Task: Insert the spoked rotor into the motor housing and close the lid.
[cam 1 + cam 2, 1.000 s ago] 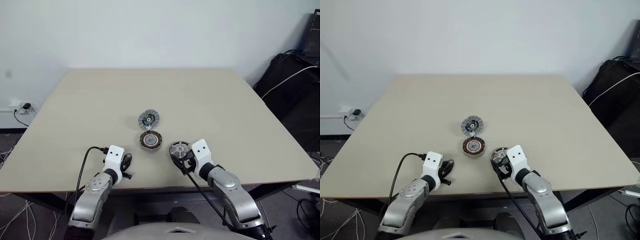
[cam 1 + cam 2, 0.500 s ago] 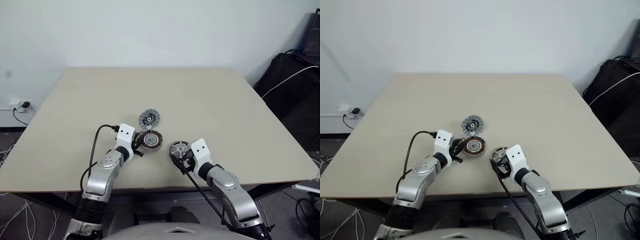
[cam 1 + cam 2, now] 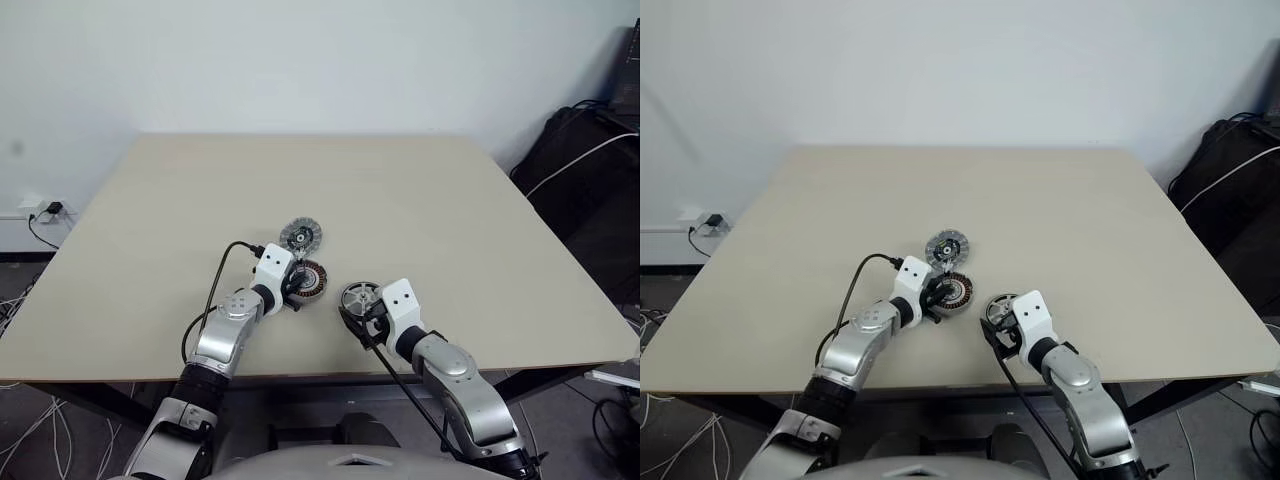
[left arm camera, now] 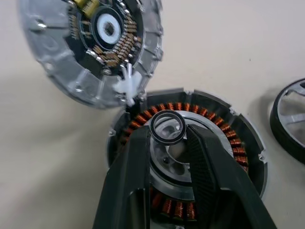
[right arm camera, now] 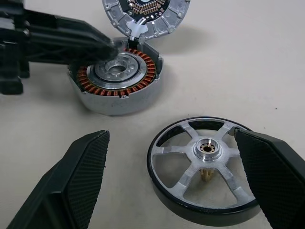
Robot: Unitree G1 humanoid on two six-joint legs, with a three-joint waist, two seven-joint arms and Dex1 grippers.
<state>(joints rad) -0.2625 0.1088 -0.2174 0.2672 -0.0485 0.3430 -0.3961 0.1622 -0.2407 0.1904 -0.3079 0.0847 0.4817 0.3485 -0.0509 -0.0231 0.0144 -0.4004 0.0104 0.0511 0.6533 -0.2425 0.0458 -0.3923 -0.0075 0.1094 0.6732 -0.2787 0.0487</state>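
Copper-wound motor housing [image 5: 116, 81] sat empty, lid [image 4: 90, 45] open beside it. Your left gripper [image 4: 167, 138] pinched a tiny ring [image 4: 167, 128] over it; right gripper [image 5: 171, 191] gaped wide around the spoked rotor [image 5: 205, 169], ungrasped on table [image 3: 420, 200]. Insertion & closing left.

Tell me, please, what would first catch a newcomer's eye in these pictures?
Probably the left pincer, holding a tiny dark metal ring over the centre of the motor housing with its copper windings. The lid lies open just beyond it, and the spoked rotor lies on the table between the open right pincer's fingers.
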